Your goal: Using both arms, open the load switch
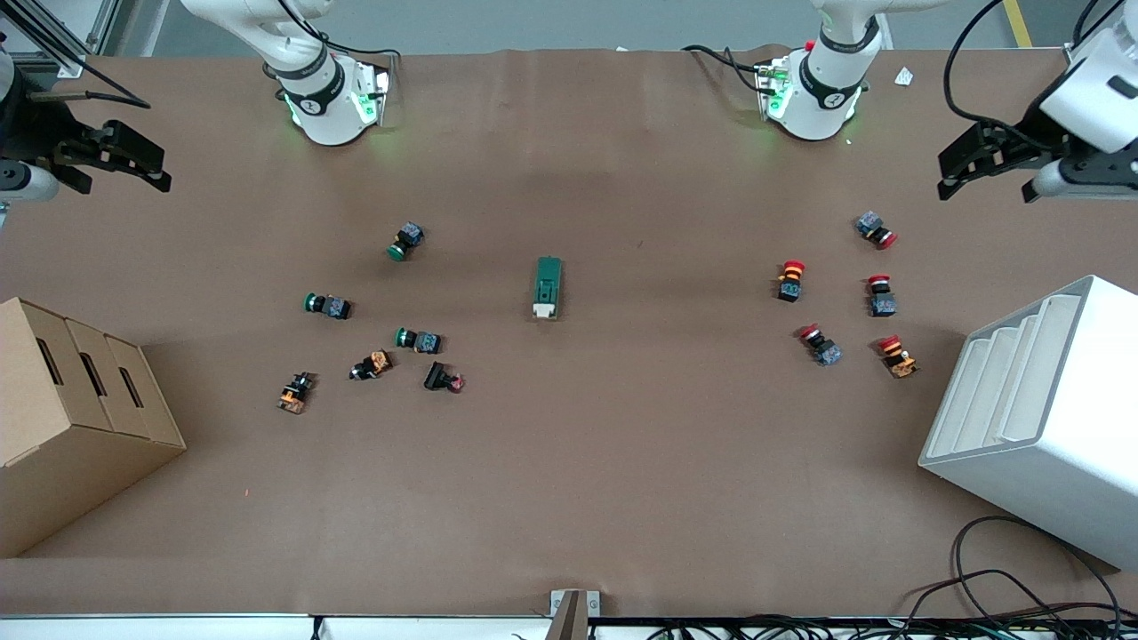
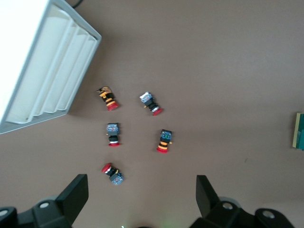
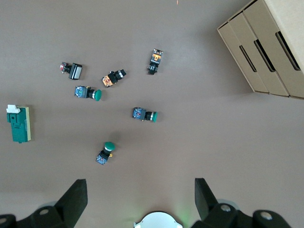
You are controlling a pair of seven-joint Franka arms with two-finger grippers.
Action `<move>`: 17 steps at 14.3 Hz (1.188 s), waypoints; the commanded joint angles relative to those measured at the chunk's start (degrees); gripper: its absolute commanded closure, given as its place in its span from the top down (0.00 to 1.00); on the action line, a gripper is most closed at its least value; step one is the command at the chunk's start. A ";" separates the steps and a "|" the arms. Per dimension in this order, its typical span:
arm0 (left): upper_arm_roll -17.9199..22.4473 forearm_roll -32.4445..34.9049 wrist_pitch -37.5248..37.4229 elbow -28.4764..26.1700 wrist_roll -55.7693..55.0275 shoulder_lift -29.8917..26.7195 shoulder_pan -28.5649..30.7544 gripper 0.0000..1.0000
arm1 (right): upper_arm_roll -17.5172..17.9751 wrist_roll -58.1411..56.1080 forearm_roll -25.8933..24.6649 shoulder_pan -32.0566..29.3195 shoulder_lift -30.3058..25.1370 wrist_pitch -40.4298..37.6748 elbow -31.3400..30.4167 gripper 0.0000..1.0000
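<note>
Load switch (image 1: pixel 548 288) sits mid-frame in the front view, between small figures on the brown table (image 1: pixel 622 462), white lever end lower. My left gripper (image 1: pixel 987 164) hangs at the upper right edge, fingers spread wide, holding nothing. My right gripper (image 1: pixel 116 160) at the upper left edge, same: wide open, empty. Switch looks like a small rigid plastic block, light, likely to slide on the paper, so I'd pinch the long green sides with one gripper and work the lever with the other. Lever position too small to read; switch is cut off at the left wrist view's edge (image 2: pixel 299 130)
</note>
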 commanded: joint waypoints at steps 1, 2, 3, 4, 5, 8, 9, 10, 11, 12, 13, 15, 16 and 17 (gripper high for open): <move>-5.24 0.09 -0.29 1.56 -6.54 2.60 -2.06 1.00 | 0.14 -0.75 0.04 -0.37 0.61 0.07 0.80 1.00; -7.88 0.09 -0.20 1.99 -11.19 3.74 -2.33 1.00 | 0.14 -0.41 0.04 -0.46 0.96 0.07 0.89 1.00; -11.65 0.18 1.11 1.91 -16.54 4.71 -2.33 1.00 | 0.14 -0.23 0.04 -0.46 1.48 0.16 0.97 1.00; -15.17 0.27 3.21 1.65 -21.55 6.02 -2.24 1.00 | 0.14 -0.23 0.13 -0.46 2.18 0.33 0.97 1.00; -17.99 0.53 4.45 1.73 -25.69 7.25 -2.33 1.00 | 0.14 -0.23 0.13 -0.20 3.67 0.77 0.97 1.00; -26.78 1.49 9.19 1.38 -38.61 11.03 -3.03 1.00 | 0.14 -0.84 0.04 -0.11 6.83 2.17 1.67 1.00; -28.37 3.93 10.51 0.68 -42.83 12.61 -5.12 1.00 | 0.14 -0.93 -0.05 -0.11 8.16 2.87 1.68 1.00; -28.82 8.05 12.35 -0.63 -47.83 14.11 -9.06 1.00 | 0.14 -1.02 -0.13 -0.11 9.65 4.01 1.85 1.00; -28.83 10.44 14.20 -1.08 -52.41 15.69 -12.58 1.00 | 0.14 -1.10 -0.48 -0.02 10.97 4.89 1.94 1.00; -28.83 11.77 16.13 -0.99 -57.41 17.70 -14.96 1.00 | 0.14 -1.11 -0.92 0.15 11.94 4.99 2.38 1.00; -28.83 12.56 18.67 -1.25 -62.34 19.12 -16.90 1.00 | 0.23 -1.11 -1.36 0.06 12.38 4.99 2.90 1.00; -28.83 18.94 24.82 -3.53 -76.38 22.10 -23.66 1.00 | 0.23 -1.11 -1.45 0.24 13.26 4.99 2.91 1.00; -28.83 24.64 25.72 -4.32 -82.10 24.29 -26.21 1.00 | 0.32 -1.19 -1.45 0.41 13.53 4.64 2.39 1.00; -28.83 30.36 25.82 -4.77 -89.04 27.36 -29.89 1.00 | 0.32 -1.11 -1.54 1.11 15.10 4.20 2.47 1.00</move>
